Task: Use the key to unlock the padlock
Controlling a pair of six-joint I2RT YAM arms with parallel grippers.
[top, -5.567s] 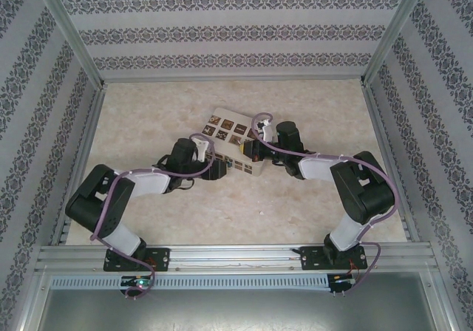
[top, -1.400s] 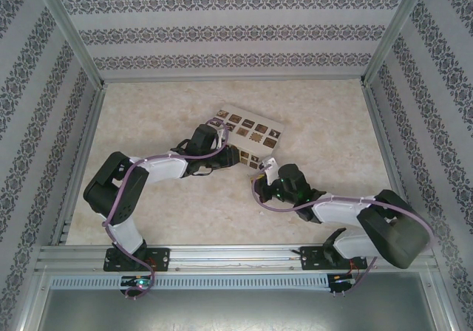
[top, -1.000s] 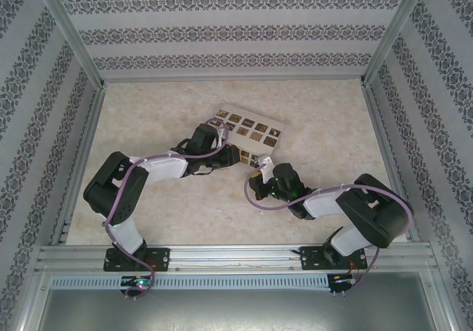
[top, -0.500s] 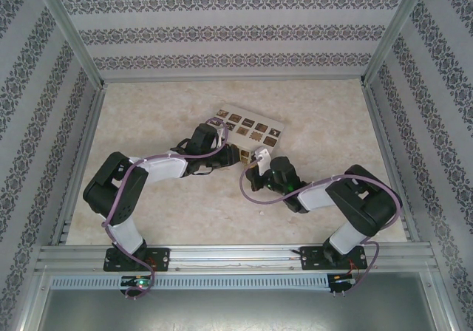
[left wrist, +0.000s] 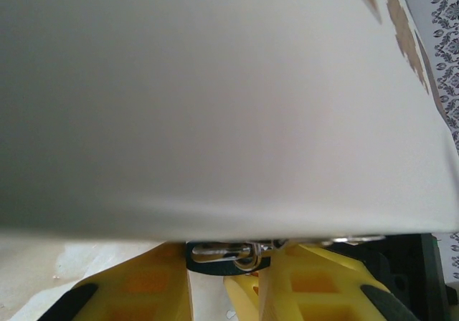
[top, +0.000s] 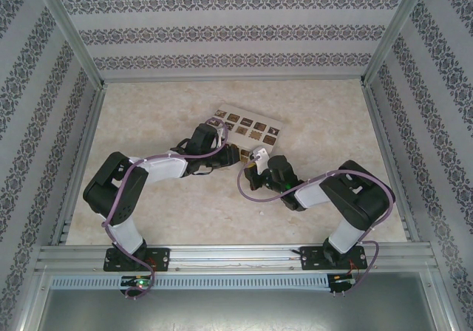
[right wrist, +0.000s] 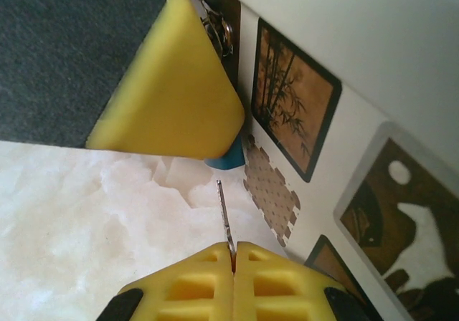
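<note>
The marbled table [top: 148, 117] carries the white box [top: 251, 129], with brown picture squares, at centre rear. Left gripper [left wrist: 226, 264]: fingers clamped on the padlock [right wrist: 228, 156] against the box's near edge; its blue body protrudes beneath one yellow finger [right wrist: 172, 84]. Right gripper [right wrist: 234, 253]: jaws together, pinching the key [right wrist: 224, 217], whose blade is aimed at the padlock, tip just short of it.

Near side of the white box [top: 250, 129]: blocked by the left pincer [top: 228, 157] and right pincer [top: 247, 165], tips close together. Beyond and right of the box, the surface [top: 332, 117] lies open.
</note>
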